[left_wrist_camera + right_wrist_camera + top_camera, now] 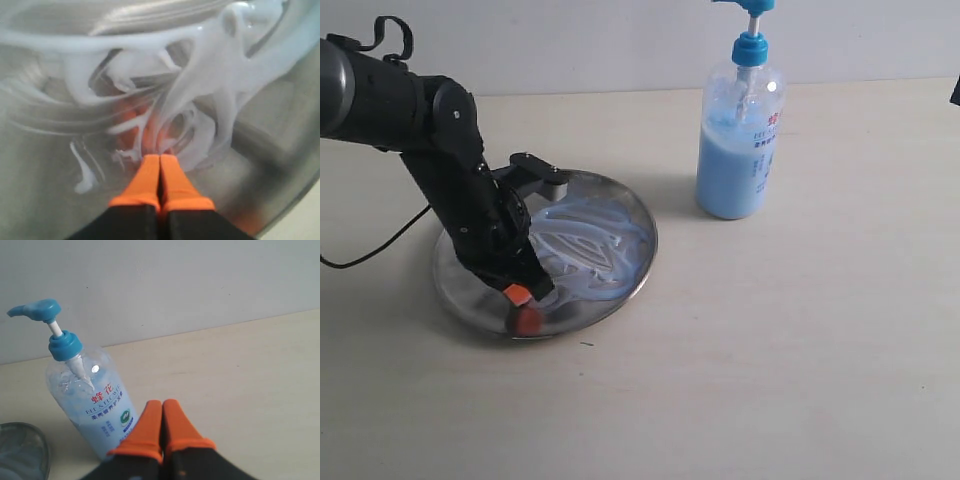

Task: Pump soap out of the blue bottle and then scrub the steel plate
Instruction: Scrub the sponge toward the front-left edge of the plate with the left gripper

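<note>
The steel plate [632, 210] lies on the left half of the table, smeared with whitish-blue streaks of soap [588, 243]. My left gripper [525, 310] is shut, with its orange tips pressed down on the plate near its front rim. Up close, the left gripper [159, 159] touches the metal at the edge of the swirled soap [210, 85]. The blue bottle [739, 150] stands upright to the right of the plate. My right gripper [162, 405] is shut and empty, held above the table beside the blue bottle [90, 400]. In the exterior view the right gripper does not show.
A black cable [380, 245] runs from the left arm across the table at far left. A pale wall rises behind the table. An edge of the steel plate [22, 450] shows in the right wrist view.
</note>
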Controlling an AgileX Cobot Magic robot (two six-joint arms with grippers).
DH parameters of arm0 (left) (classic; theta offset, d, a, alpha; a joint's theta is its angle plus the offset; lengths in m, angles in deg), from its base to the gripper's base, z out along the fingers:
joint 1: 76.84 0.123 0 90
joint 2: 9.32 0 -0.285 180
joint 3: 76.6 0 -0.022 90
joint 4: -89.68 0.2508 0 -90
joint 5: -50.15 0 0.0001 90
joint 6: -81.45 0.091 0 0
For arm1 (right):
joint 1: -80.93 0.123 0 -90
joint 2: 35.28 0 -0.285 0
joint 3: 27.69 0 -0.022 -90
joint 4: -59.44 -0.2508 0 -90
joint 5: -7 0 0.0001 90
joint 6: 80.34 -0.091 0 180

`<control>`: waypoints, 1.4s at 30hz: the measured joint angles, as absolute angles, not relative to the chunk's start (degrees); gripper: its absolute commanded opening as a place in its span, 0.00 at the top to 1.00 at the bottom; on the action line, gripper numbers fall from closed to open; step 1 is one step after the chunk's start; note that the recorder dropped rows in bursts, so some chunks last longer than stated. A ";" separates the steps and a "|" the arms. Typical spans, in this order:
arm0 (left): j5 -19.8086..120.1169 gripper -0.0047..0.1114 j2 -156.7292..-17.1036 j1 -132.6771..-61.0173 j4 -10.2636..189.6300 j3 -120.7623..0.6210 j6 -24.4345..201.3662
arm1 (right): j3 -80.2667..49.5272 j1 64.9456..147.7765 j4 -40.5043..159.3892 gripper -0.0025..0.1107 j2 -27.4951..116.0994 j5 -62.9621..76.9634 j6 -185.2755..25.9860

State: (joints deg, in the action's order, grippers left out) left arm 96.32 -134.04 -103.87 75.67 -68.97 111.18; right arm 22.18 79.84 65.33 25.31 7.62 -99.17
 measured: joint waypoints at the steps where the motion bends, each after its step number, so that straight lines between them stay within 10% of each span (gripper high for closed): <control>1: 96.32 0.96 -133.47 -103.87 75.67 -68.46 110.98 | 22.18 79.84 65.33 0.98 25.31 7.62 -99.17; 42: 96.07 0.96 -135.86 -109.89 75.56 -71.79 111.44 | 22.18 79.84 65.33 0.98 25.31 7.83 -99.17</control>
